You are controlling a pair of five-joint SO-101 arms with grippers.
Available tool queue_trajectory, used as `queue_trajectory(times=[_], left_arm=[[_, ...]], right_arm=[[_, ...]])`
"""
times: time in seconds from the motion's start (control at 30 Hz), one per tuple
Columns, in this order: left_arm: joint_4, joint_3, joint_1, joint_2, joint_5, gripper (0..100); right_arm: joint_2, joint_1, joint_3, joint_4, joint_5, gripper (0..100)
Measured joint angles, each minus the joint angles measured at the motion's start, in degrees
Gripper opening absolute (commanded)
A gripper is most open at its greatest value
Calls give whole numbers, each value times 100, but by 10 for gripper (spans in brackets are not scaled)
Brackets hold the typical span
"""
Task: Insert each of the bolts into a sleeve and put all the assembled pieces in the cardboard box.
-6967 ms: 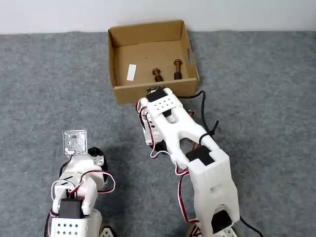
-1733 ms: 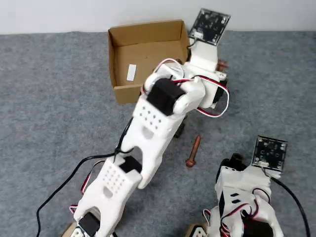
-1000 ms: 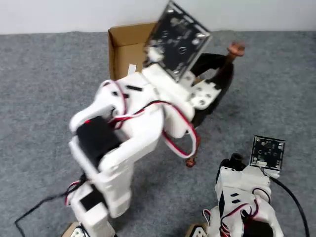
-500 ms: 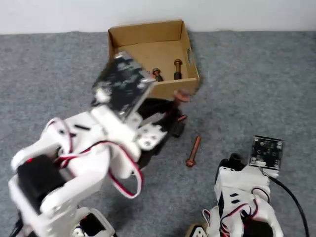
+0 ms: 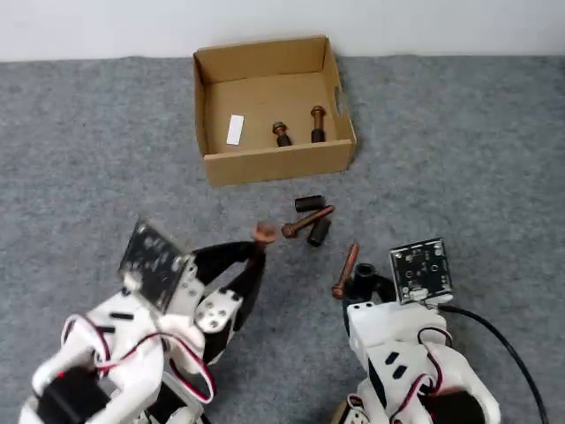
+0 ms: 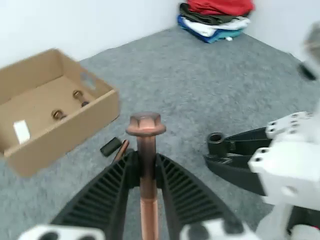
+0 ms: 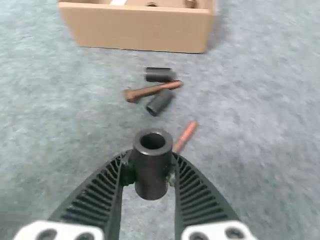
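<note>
Our left gripper [image 6: 146, 161] has pulled back, clamped on the shank of a bolt [image 6: 145, 126] we judge rigid and slick; our right gripper [image 7: 150, 165] pinches a sleeve [image 7: 150, 182].

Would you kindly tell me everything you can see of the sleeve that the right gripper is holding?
The sleeve is a short, dark, matte cylinder; whether it is metal or plastic cannot be told. It has a thick wall and a round bore, open at the end turned toward the wrist camera. It stands roughly upright, clamped on both sides between the black ribbed fingers of the right gripper. Nothing else touches it, and it appears to be held clear of the grey carpet.
</note>
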Motion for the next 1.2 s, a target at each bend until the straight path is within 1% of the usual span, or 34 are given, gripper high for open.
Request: queue_trajectory(times=[0.13,0.33,0.5,0.6,0.8,0.97,1.03,1.2], left_arm=[[-378,721,-325,-905,62,4],[-765,1178,-501,-1521,114,4],[-1081,1697,-492,-2040,624,4],[-1415,1996,-492,-2374,835,4],[-1899,2031,-492,-2488,1002,5],[-2110,2075,-492,-2479,1503,5],[-2110,2075,-387,-2497,1626,5],[-2110,2084,132,-2497,1688,5]], right_arm=[[0,-413,0,-18,0,9],[0,-1116,0,-18,0,9],[0,-1609,0,-35,0,9],[0,-1741,79,-316,0,9],[9,-1943,413,-1099,0,9],[-35,-2251,563,-1442,0,9],[-18,-2347,563,-1574,0,9],[9,-2400,598,-1978,0,9]])
